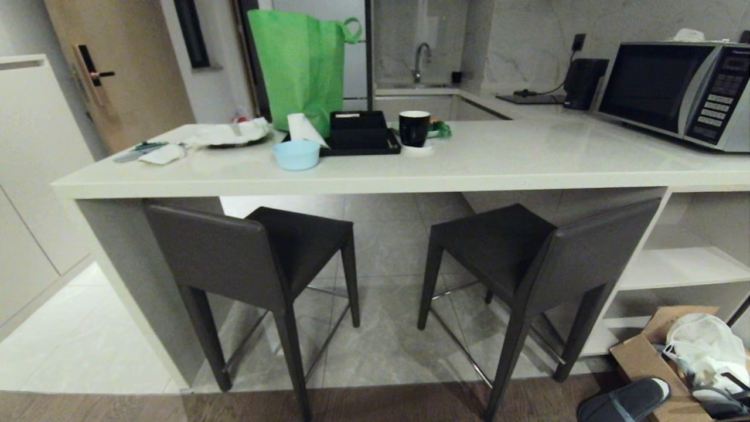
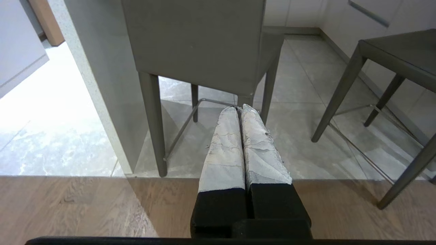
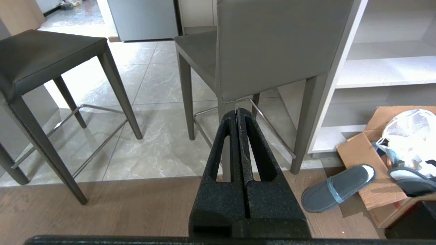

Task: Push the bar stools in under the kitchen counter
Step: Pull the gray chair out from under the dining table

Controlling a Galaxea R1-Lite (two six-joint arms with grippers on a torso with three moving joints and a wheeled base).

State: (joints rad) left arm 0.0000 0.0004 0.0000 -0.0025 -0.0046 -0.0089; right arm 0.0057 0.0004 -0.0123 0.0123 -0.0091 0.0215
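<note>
A green bag (image 1: pixel 300 64) stands at twelve o'clock, behind a paper roll (image 1: pixel 304 129) and a black tray (image 1: pixel 360 138). A pale blue bowl (image 1: pixel 296 155) sits just before the roll. A black mug (image 1: pixel 414 128) is beside the tray. A microwave (image 1: pixel 674 91) is at two o'clock. At five o'clock, a cardboard box (image 1: pixel 641 351) and a slipper (image 1: pixel 624 401) lie on the floor.

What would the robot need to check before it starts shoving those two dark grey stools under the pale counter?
1. Left gripper fingers shut, facing the left dark grey leather-look stool: ok.
2. Right gripper fingers shut, facing the right matching stool: ok.
3. Room under the pale cream stone-look counter: ok.
4. Stools already fully in: not ok, backrests stand outside the edge.
5. Grey slipper and cardboard box lie beside the right stool, apart from its legs: ok.
</note>
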